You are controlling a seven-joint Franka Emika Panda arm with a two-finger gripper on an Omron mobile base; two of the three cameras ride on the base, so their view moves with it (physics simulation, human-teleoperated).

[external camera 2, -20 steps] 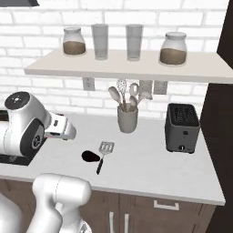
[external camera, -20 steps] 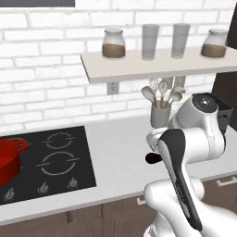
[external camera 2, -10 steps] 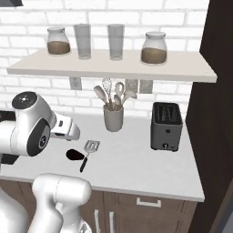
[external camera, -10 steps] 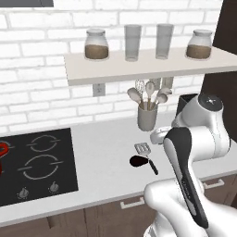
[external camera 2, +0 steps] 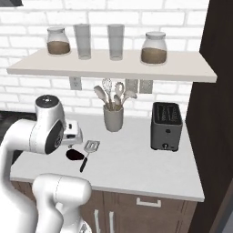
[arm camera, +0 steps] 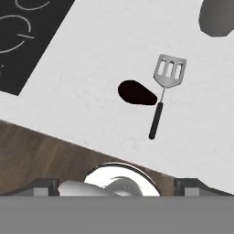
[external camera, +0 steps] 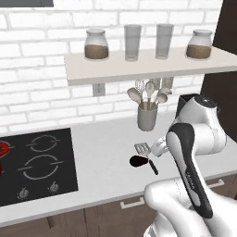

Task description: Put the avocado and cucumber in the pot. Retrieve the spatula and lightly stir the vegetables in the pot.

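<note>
The avocado (arm camera: 136, 93) lies dark and rounded on the white counter, touching the spatula (arm camera: 164, 87), whose slotted silver head points at the utensil crock. Both also show as the avocado (external camera: 138, 161) and spatula (external camera: 143, 148) by the arm, and as the avocado (external camera 2: 74, 154) and spatula (external camera 2: 89, 149). My gripper (arm camera: 119, 185) hangs open above the counter's front edge, with its fingertips (arm camera: 45, 185) wide apart and nothing between them. Only a red sliver of the pot (external camera: 2, 155) shows at the far left, on the stove. The cucumber is out of view.
A grey crock of spoons and a whisk (external camera: 147, 118) stands at the wall behind the spatula. A black toaster (external camera 2: 166, 126) sits to the right. The black cooktop (external camera: 34, 162) lies to the left. A shelf (external camera 2: 113, 66) with jars and glasses hangs above.
The whole picture has slid left, so the camera has moved right along the counter. The pot has nearly left the left base view. The gripper stays open.
</note>
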